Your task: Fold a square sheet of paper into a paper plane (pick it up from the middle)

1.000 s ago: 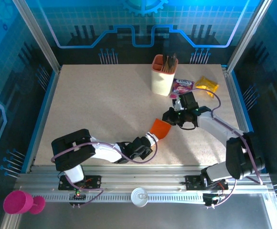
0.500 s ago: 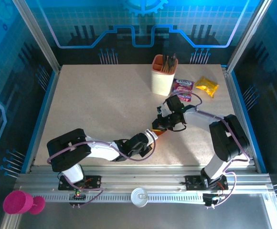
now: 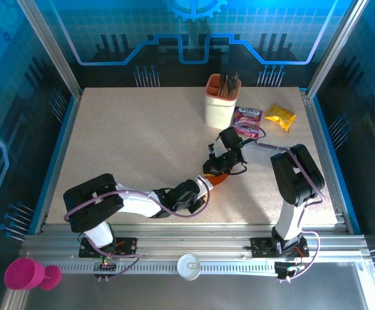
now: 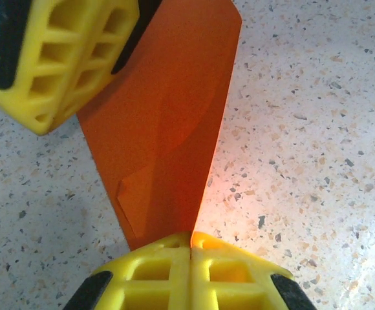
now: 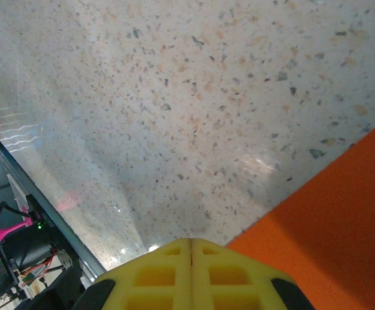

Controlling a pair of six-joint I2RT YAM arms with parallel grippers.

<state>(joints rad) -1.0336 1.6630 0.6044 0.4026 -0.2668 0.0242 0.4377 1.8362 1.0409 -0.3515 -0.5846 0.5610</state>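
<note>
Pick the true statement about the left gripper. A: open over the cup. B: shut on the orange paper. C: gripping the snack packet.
B: the left wrist view shows the left gripper with its jaws together, pinching the near tip of the paper.

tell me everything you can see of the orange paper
The orange paper is thin, bright orange, a narrow shape tapering toward one end, with a small creased flap near that end. It is over the middle of the speckled table. The shut left gripper pinches the narrow end; the shut right gripper meets its wide end.
</note>
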